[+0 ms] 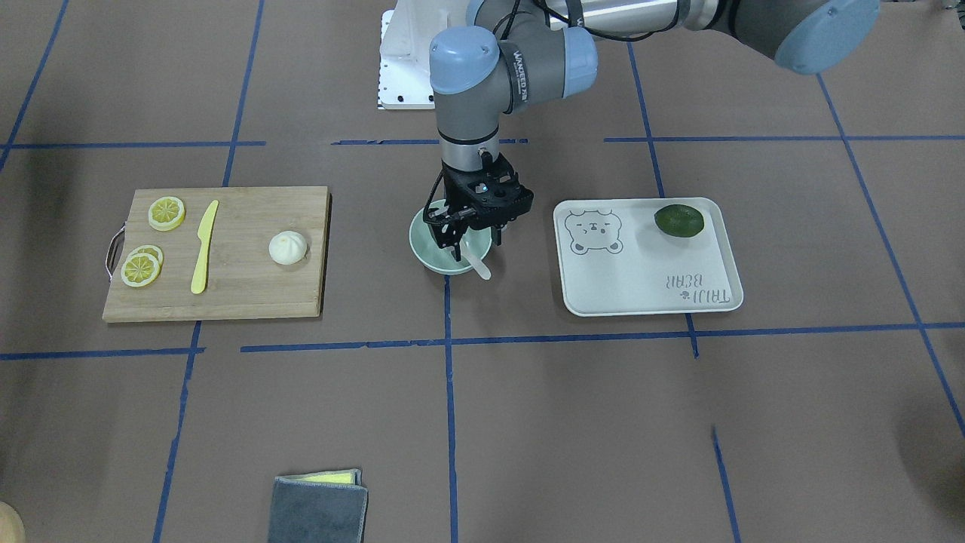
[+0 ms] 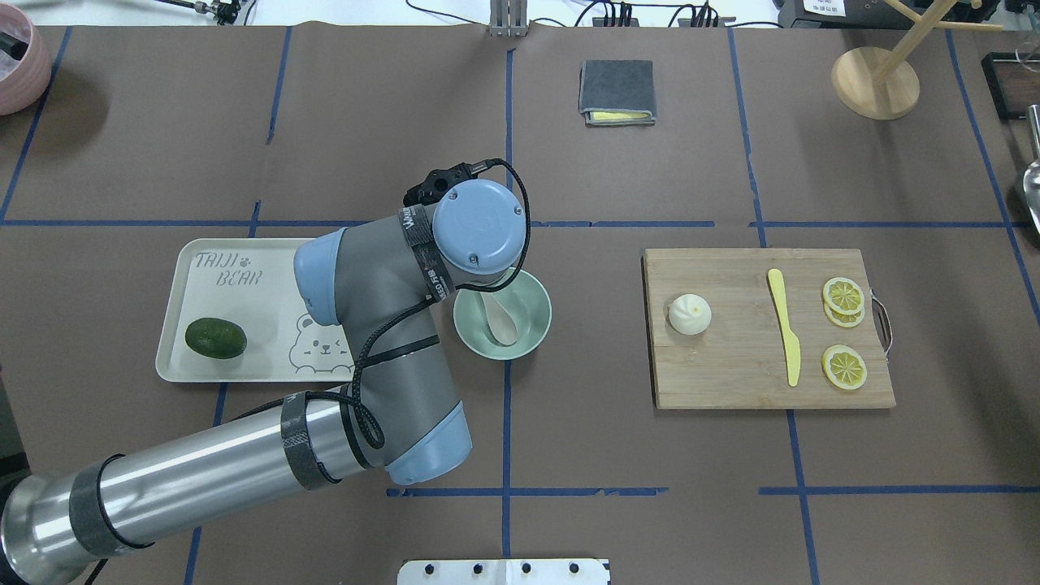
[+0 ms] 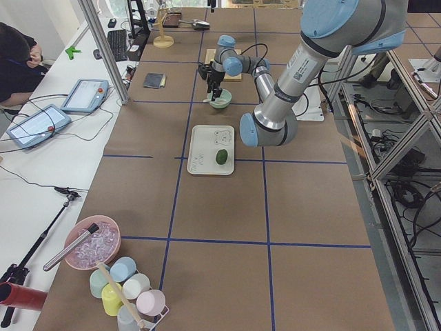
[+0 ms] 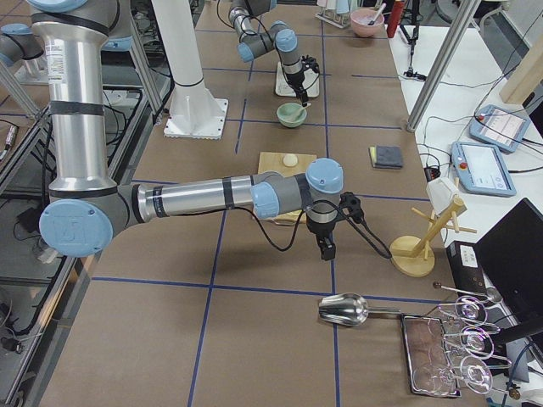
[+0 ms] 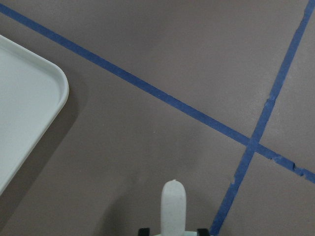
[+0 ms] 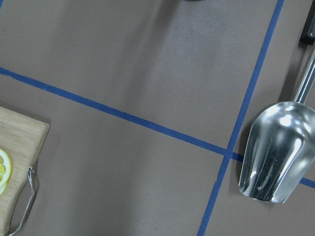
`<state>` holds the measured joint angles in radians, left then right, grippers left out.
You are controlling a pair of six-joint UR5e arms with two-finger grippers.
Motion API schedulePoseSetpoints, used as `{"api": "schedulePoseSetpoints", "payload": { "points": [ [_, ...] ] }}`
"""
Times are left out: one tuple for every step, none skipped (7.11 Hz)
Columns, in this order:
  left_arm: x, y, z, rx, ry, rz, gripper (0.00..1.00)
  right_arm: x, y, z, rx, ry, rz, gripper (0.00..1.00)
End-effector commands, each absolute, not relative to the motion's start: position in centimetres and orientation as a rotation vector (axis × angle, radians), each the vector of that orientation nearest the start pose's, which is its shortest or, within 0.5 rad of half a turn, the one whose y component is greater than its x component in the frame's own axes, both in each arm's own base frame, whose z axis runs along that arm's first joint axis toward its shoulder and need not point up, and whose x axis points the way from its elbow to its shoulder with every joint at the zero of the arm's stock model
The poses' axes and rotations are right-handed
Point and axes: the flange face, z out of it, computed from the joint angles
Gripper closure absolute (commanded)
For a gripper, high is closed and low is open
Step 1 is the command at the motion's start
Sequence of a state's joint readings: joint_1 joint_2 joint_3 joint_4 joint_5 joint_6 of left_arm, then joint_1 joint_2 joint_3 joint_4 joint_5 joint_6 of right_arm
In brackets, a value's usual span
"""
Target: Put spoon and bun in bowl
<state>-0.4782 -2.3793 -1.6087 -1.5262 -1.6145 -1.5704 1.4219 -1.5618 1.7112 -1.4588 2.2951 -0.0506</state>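
The pale mint-green bowl (image 1: 422,250) stands at the table's middle and also shows in the overhead view (image 2: 537,313). My left gripper (image 1: 467,241) is just above it, opening around the off-white spoon (image 1: 480,266). The spoon's scoop (image 2: 500,322) lies inside the bowl and its handle (image 5: 173,209) sticks out over the rim between my fingertips. The white pleated bun (image 1: 288,247) sits on the wooden cutting board (image 1: 241,290), apart from the bowl. My right gripper (image 4: 327,247) hovers over bare table past the board; I cannot tell if it is open.
The board also holds a yellow knife (image 1: 203,246) and lemon slices (image 1: 166,213). A white bear-print tray (image 1: 641,280) with a dark green fruit (image 1: 678,220) is beside the bowl. A grey cloth (image 1: 317,509), a metal scoop (image 6: 275,152) and a wooden stand (image 2: 875,81) lie further off.
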Motion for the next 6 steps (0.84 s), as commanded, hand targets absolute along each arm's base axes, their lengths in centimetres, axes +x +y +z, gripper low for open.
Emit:
{"api": "schedulePoseSetpoints", "payload": {
  "points": [
    [50.3,-43.5,18.2,0.303,0.785,-0.152,0.0,-1.0,-51.6,56.9,0.22,-0.739,-0.275,0.0],
    [46.4,-46.0,19.6,0.349,0.758,-0.051,0.0,-1.1,-51.6,56.8,0.218,-0.745,-0.275,0.0],
    [40.6,-48.2,21.8,0.377,0.747,0.108,0.0,-1.3,-51.8,56.3,0.222,-0.764,-0.279,0.0],
    [34.8,-50.5,24.7,0.422,0.703,0.229,0.0,-1.5,-51.7,55.6,0.217,-0.804,-0.261,0.0],
    [28.0,-54.1,27.5,0.447,0.658,0.323,0.0,-1.8,-52.8,51.6,0.227,-0.841,-0.166,0.0],
    [21.9,-56.8,32.9,0.432,0.594,0.417,0.0,-3.3,-53.4,49.1,0.228,-0.859,-0.143,0.0]
  ]
}}
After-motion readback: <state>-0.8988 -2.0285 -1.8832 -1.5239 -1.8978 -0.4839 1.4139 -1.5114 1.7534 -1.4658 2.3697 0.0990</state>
